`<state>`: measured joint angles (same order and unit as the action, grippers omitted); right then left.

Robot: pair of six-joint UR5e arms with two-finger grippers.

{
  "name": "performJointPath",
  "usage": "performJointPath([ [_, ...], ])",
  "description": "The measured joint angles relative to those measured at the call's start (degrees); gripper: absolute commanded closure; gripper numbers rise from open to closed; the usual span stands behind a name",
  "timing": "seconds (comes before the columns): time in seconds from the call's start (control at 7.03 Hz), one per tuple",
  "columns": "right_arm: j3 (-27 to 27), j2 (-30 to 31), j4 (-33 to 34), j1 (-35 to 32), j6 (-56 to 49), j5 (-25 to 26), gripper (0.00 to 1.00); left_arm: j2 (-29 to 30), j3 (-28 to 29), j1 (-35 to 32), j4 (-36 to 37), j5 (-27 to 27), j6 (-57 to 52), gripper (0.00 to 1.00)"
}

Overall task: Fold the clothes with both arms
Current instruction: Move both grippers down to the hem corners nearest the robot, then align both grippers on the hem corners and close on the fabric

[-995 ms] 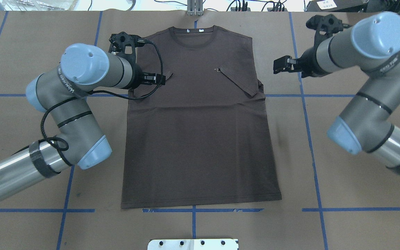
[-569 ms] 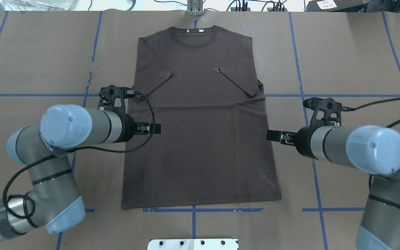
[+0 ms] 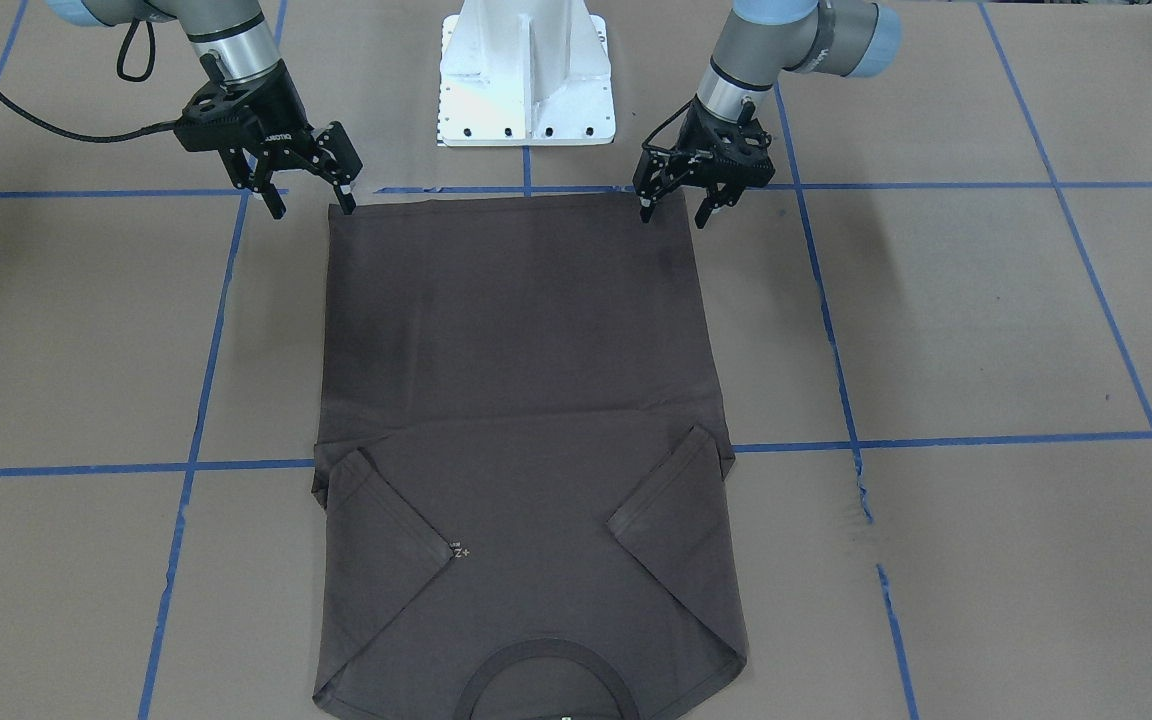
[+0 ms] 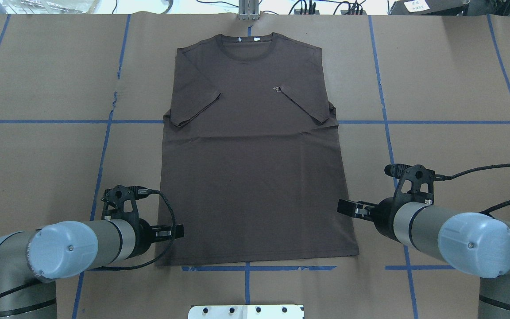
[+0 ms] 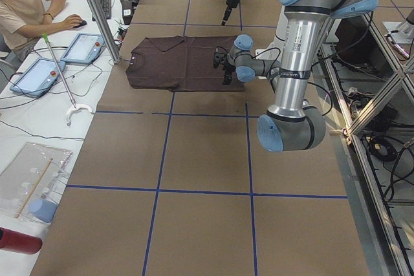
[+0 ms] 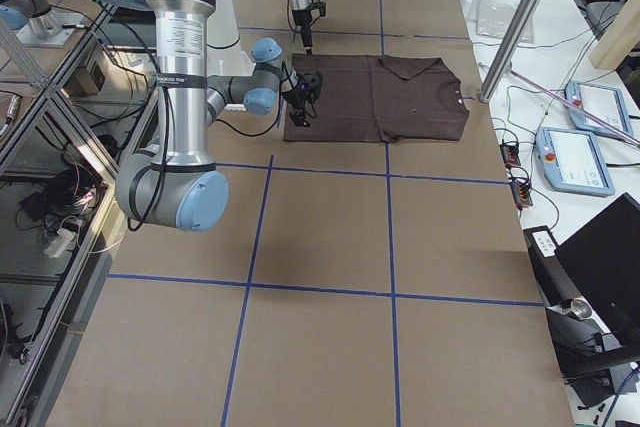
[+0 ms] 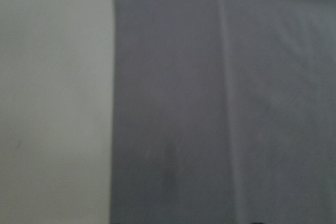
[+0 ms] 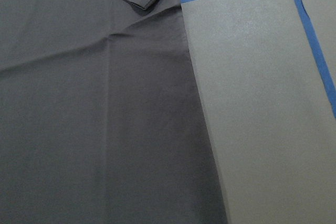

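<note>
The dark grey-brown T-shirt [image 4: 255, 177] lies flat and face up on the brown table, collar at the far edge, both short sleeves folded in over the chest, hem [image 3: 506, 200] nearest the robot. My left gripper [image 3: 676, 212] points down, open, straddling the hem corner on my left side, also seen low at the shirt's edge [image 4: 176, 231]. My right gripper [image 3: 312, 207] is open too, one fingertip at the other hem corner and the other off the cloth. Neither holds anything. The wrist views show only the shirt's side edges [image 7: 220, 103] [image 8: 94, 119], no fingers.
The white bolted pedestal base [image 3: 526, 90] stands just behind the hem. Blue tape lines [image 4: 246, 268] grid the brown table cover. A person sits at a side table with tablets [image 5: 84, 46] beyond the collar end, next to a metal post [image 5: 97, 11].
Both arms have swept back toward the robot along the shirt's sides, from the sleeve level down to the hem corners. The shirt has not moved.
</note>
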<state>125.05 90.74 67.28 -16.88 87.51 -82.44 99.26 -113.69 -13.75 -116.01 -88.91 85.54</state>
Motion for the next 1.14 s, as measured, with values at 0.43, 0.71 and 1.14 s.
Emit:
performJointPath([
  [0.43, 0.03, 0.04, -0.23, 0.09, -0.13, 0.16, 0.0, -0.65, -0.25, 2.32, 2.41, 0.31, 1.62, 0.34],
  [0.71, 0.03, -0.02, -0.34, 0.09, -0.14, 0.27, 0.0, -0.65, -0.28, 3.16, 3.31, 0.31, 1.79, 0.37],
  [1.14, 0.05, 0.0, -0.42, 0.1, -0.26, 0.34, 0.0, -0.52, -0.27, 4.56, 4.43, 0.32, 1.83, 0.77],
])
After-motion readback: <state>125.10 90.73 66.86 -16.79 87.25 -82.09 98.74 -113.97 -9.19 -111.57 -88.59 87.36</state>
